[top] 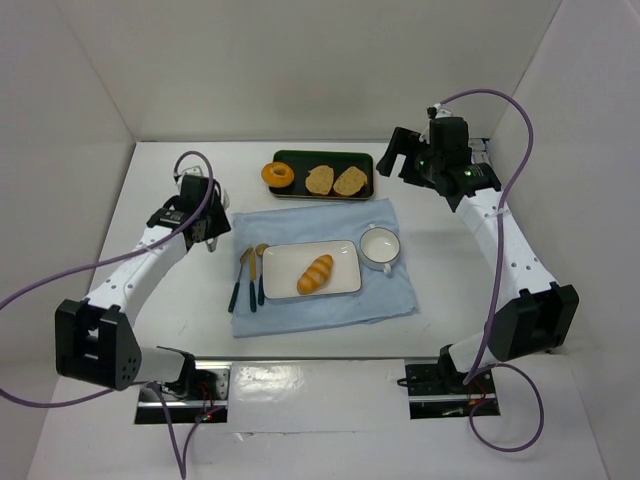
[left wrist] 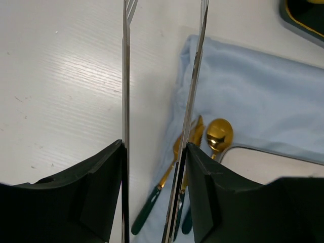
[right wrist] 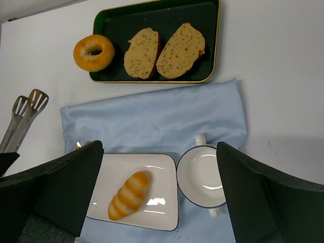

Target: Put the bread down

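Here we are, and the bread (top: 315, 274) lies on the white plate (top: 345, 250), diagonal, near the middle, on the blue cloth (top: 320, 220). We judge the placing is done. The left hand (top: 205, 228) hangs over bare table just left of the cloth, a little over half open on the tongs (left wrist: 125, 76). The right hand (top: 405, 155) is spread wide and holds nothing, up by the tray (top: 360, 160). Next, we'd say, the tongs need setting down without knocking the cutlery (top: 248, 280).

The left wrist view gives us the tong blades apart with nothing between them, but no bread. The right wrist view looks down on the bread on the plate, the cup (right wrist: 200, 174) touching the plate's edge, and the tong tips at far left.
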Motion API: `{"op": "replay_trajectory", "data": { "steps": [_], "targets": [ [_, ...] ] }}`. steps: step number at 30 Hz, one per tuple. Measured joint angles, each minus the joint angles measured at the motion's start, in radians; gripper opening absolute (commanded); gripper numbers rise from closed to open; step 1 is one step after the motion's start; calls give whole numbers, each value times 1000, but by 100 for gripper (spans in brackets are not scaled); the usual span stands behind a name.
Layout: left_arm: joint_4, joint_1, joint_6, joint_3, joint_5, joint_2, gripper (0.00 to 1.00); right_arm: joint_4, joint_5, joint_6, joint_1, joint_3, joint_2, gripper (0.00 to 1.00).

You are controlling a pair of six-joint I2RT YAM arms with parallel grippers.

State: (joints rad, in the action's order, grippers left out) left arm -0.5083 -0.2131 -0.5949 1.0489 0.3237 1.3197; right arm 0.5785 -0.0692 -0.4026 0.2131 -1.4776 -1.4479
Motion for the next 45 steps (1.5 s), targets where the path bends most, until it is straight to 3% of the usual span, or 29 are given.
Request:
{"op": "replay_trajectory", "data": {
  "steps": [24, 35, 38, 43, 45],
  "targets": [
    [131, 180, 20, -11, -62, 348, 59, 7, -13, 0, 0, -4, 0, 100],
    [163, 203, 21, 32, -95, 460, 59, 12, 9, 0, -3, -9, 4, 100],
    [170, 203, 29, 62, -101, 484, 64, 13, 15, 0, -6, -9, 12, 100],
    [177, 203, 53, 80, -133, 496, 87, 14, 25, 0, -8, -2, 31, 100],
    [179, 203, 67, 80, -143, 496, 91, 16, 27, 0, -8, -1, 34, 100]
  ]
}}
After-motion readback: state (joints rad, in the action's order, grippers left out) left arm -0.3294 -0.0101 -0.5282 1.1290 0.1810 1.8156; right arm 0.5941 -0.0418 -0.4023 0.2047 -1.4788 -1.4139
